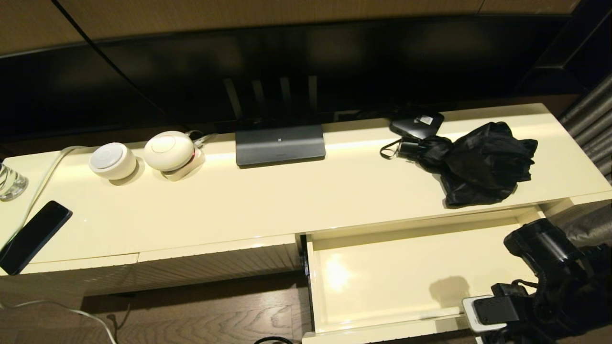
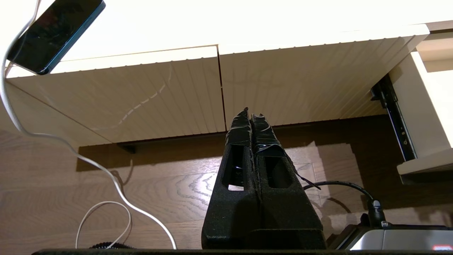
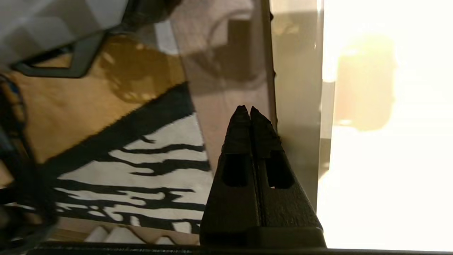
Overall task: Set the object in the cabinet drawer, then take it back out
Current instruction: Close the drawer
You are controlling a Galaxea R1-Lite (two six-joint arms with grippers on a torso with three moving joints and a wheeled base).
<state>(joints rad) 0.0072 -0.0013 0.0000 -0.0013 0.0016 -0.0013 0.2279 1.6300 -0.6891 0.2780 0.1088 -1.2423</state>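
The black folding umbrella (image 1: 478, 162) lies rumpled on the cabinet top at the right, its short handle (image 1: 409, 148) and wrist loop pointing left. Just below it, the cream cabinet drawer (image 1: 382, 329) stands pulled out with nothing inside. My right arm (image 1: 540, 277) hangs at the drawer's front right corner. In the right wrist view the right gripper (image 3: 249, 109) is shut on nothing, close beside the drawer's front wall (image 3: 297, 88). The left gripper (image 2: 252, 112) is shut and empty, low over the floor before the closed ribbed fronts (image 2: 170, 99). The drawer's side (image 2: 417, 106) shows there too.
A small flat black box with a white label (image 1: 417, 124) sits behind the umbrella. A dark stand (image 1: 279, 144), two white round devices (image 1: 113, 161), a phone (image 1: 33, 236), a glass (image 1: 10, 181) and a white cable (image 2: 106, 170) lie to the left. A striped rug (image 3: 141, 177) covers part of the floor.
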